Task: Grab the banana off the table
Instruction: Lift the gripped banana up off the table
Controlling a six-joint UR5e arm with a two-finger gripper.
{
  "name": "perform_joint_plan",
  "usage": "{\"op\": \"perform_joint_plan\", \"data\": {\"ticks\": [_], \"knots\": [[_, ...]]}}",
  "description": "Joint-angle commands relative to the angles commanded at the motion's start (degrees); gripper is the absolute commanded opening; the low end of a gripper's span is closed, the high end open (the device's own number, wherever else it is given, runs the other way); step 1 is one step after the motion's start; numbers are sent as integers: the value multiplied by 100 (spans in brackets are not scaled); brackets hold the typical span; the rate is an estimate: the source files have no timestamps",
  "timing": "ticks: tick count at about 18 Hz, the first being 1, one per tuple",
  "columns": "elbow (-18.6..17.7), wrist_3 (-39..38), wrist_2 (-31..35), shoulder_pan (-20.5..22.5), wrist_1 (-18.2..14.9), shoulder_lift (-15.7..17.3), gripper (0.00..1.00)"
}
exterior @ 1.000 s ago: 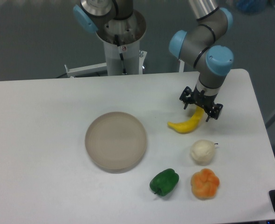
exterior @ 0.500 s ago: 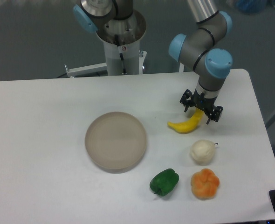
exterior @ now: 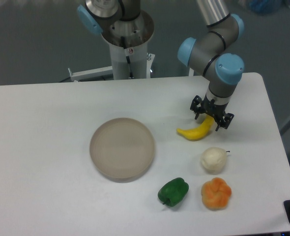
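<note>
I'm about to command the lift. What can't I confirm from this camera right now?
- Whether the jaws have closed on the banana: the gripper covers its upper end and is too small to read.
- Whether the banana's lower end touches the table: a single overhead view gives no height cue.
- The round plate's depth or contents: surface blurred, featureless.
- The arm's upper links: cut off by the top edge.

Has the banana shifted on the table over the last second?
No. The banana lies at the same spot left of and above the white fruit; the end effector straddles its upper end.
</note>
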Motion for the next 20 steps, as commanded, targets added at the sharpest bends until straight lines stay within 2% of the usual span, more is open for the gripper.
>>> {"op": "perform_joint_plan", "data": {"ticks": [4,9,13,20], "knots": [[44,-9,9,0,-9,44,37],[210,0,18,26,-96,114,36],[676,-79,123,-149,-237,360,36],[1844,-62,220,-422,-606,343,37]]}}
